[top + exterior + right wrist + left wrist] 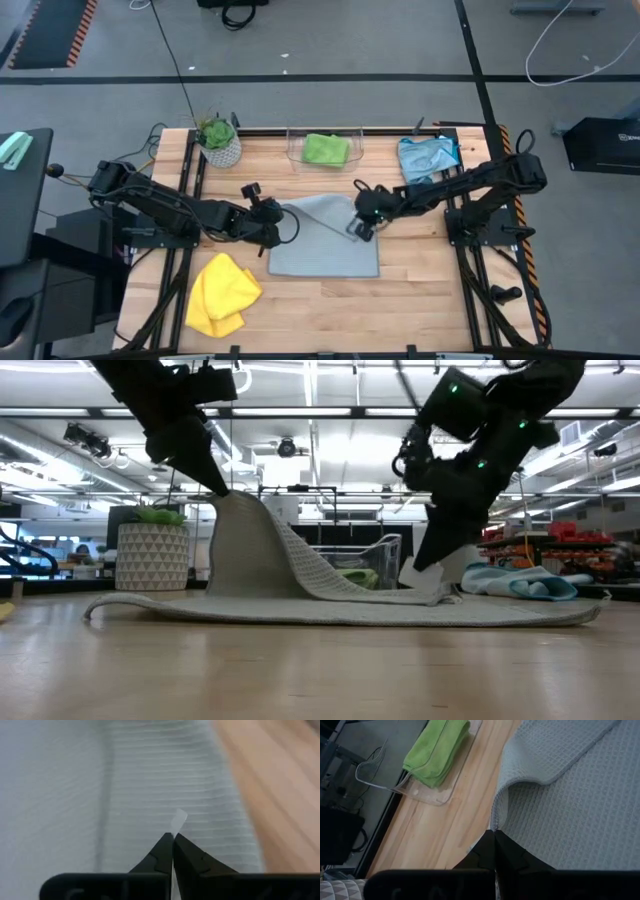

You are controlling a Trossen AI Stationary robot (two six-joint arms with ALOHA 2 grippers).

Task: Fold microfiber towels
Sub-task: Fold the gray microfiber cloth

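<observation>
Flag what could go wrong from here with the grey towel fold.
1. The right gripper seems shut only on the white tag of the pale grey waffle-weave microfiber towel; the tag could slip free.
2. The left gripper pinches just the raised edge, so uneven pulling may skew the fold.

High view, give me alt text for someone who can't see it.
Seen from above, both grippers pinch a grey towel mid-table, the left gripper at its left edge, the right gripper near its right. A yellow towel lies front left, a blue towel back right, and a green towel in a clear bin beside a plant.
</observation>
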